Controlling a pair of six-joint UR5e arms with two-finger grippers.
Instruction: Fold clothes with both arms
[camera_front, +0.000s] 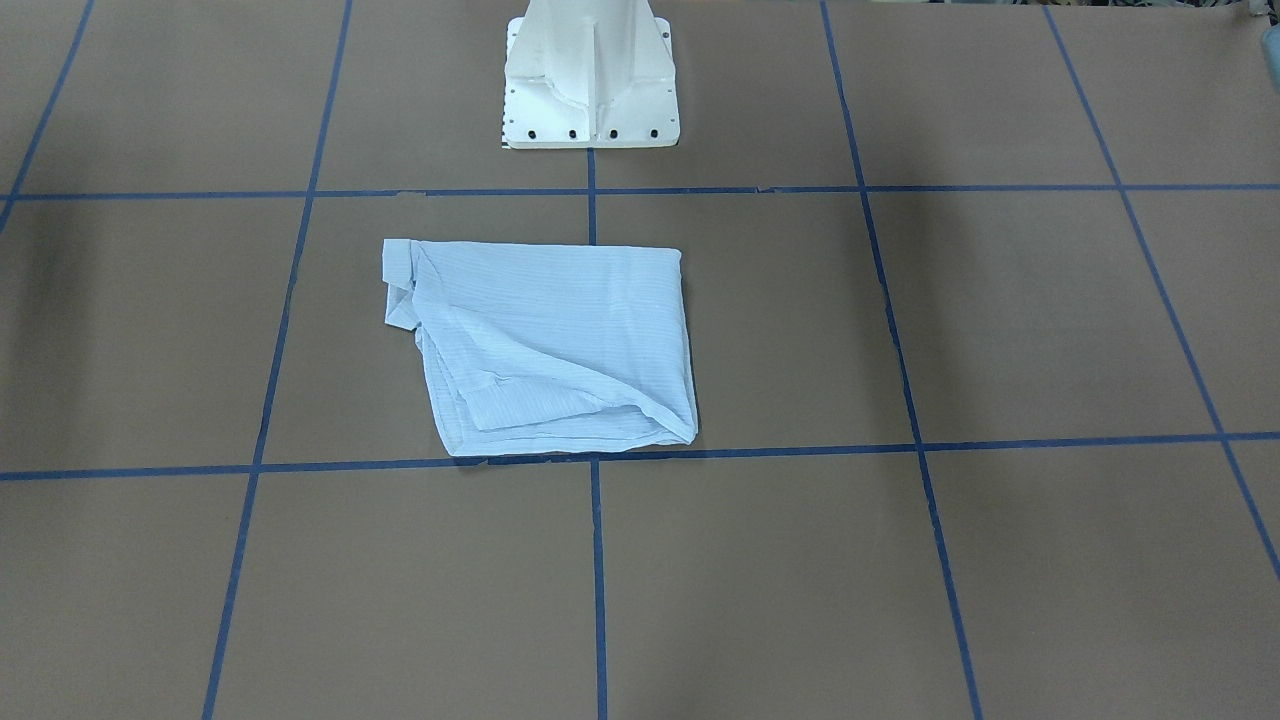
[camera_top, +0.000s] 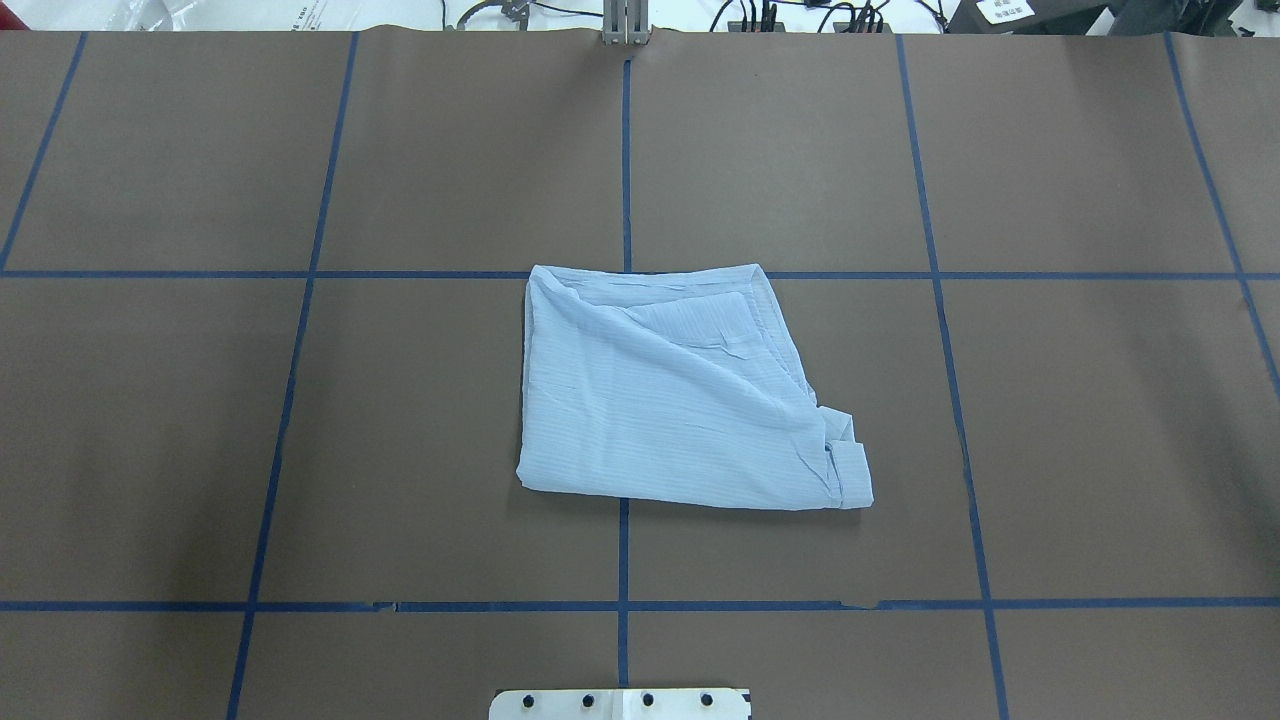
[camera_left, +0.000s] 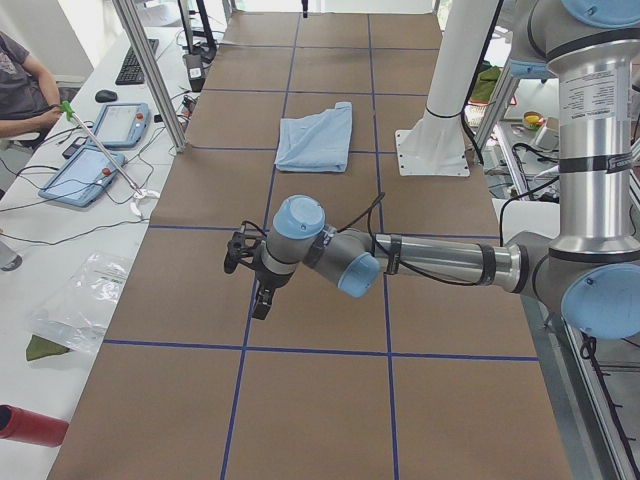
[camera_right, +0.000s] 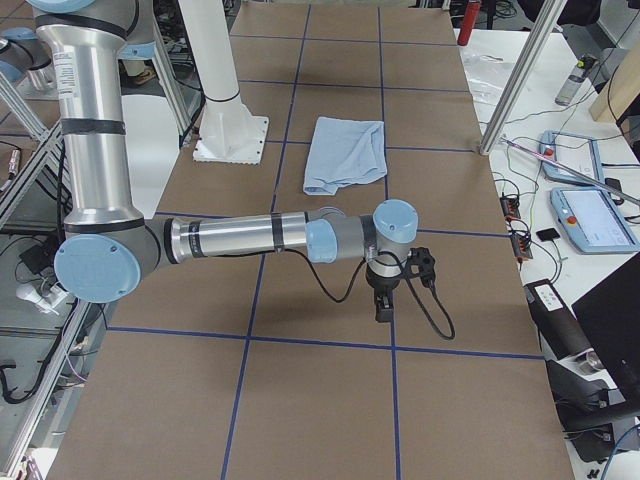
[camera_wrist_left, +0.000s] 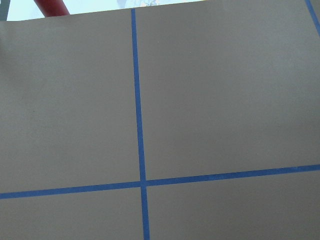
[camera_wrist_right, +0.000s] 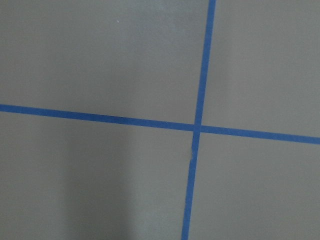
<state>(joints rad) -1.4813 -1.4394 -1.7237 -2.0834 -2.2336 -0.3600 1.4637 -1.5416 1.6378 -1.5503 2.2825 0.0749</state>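
The left gripper (camera_left: 257, 300) hangs over bare table (camera_left: 330, 400), well apart from the shirt. Whether its jaws are parted cannot be told, and the same goes for the right gripper (camera_right: 383, 305). Farther on, the shirt (camera_top: 680, 410) lies folded in a rough rectangle at the table's centre, near the pedestal (camera_front: 590, 80). It looks thin, limp and light, with layers likely to slide, so pinching a corner through all layers seems wisest. The folds hide most of the sleeves and the buttons.

Pale blue striped shirt (camera_top: 660, 410), brown table (camera_top: 400, 450) with blue gridlines.
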